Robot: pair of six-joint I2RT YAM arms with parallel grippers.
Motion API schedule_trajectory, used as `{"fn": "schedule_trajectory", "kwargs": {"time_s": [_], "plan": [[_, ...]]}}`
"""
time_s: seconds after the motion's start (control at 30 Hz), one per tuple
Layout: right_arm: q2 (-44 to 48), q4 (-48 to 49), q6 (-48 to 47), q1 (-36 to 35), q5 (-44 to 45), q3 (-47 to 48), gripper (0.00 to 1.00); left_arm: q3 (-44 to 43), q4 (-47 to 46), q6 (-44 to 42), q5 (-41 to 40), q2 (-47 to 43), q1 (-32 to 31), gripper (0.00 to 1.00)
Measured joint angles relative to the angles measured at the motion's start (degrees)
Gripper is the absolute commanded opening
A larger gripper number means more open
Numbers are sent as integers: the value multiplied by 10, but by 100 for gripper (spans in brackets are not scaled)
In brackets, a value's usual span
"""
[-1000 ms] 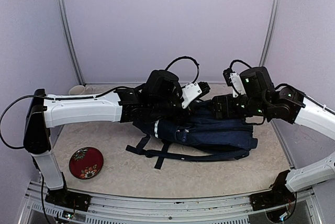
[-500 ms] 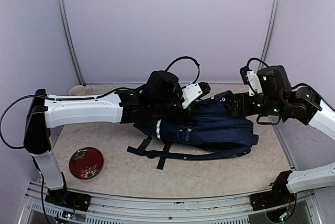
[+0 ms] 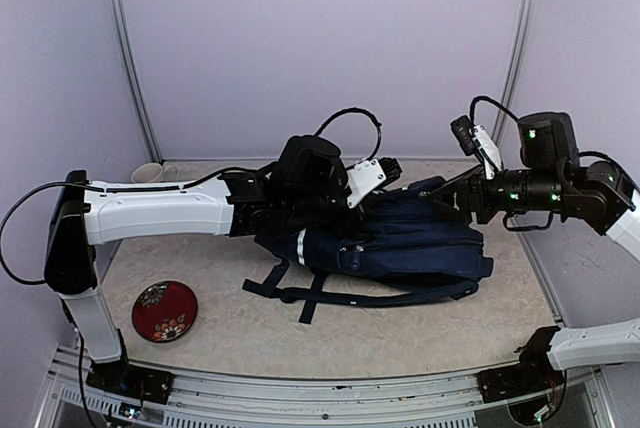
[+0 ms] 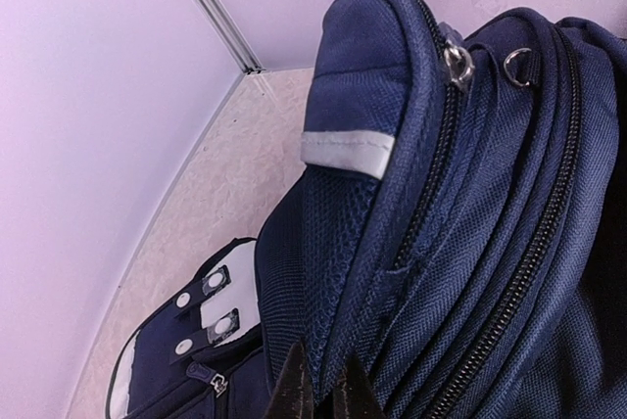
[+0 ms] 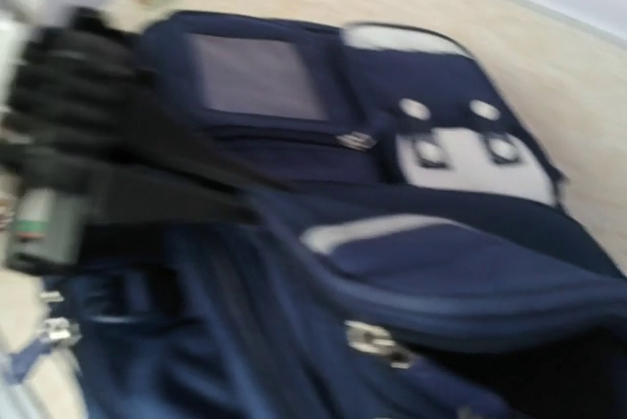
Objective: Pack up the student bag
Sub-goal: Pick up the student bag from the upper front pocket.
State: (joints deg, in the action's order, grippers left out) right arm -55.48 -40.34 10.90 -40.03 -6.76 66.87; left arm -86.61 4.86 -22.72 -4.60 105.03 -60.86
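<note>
The student bag [image 3: 410,248] lies on its side on the worktop [image 3: 230,333], below and between the two tools. The left tool [image 4: 319,392] is clenched on a fold of the bag's navy fabric, with a zip running just beside its tip. The right tool [image 3: 452,198] points at the bag's upper edge, touching or just beside it. Its wrist view is blurred, so I cannot tell whether it grips.

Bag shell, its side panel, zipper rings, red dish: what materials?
The student bag shell: woven synthetic, likely nylon or polyester, matte; the coarse weave shows. Its side panel: mesh, open holes visible. The zipper rings: metal by the shine. The red dish: smooth-looking, floral pattern; ceramic or lacquer, can't tell.
</note>
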Motion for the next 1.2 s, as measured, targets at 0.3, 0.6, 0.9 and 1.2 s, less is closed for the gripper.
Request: {"fn": "schedule_trajectory", "kwargs": {"time_s": [0.3, 0.6, 0.9, 1.2], "plan": [[-5, 68, 1, 163, -268, -15, 48, 30, -10, -22, 0, -18, 0, 0], [-16, 142, 22, 274, -481, -122, 50, 71, -32, -32, 3, -42, 0, 0], [-43, 237, 43, 275, -533, -206, 45, 75, -35, -37, 9, -43, 0, 0], [-73, 357, 79, 253, -578, -233, 36, 75, -35, -46, 9, -43, -1, 0]]}}
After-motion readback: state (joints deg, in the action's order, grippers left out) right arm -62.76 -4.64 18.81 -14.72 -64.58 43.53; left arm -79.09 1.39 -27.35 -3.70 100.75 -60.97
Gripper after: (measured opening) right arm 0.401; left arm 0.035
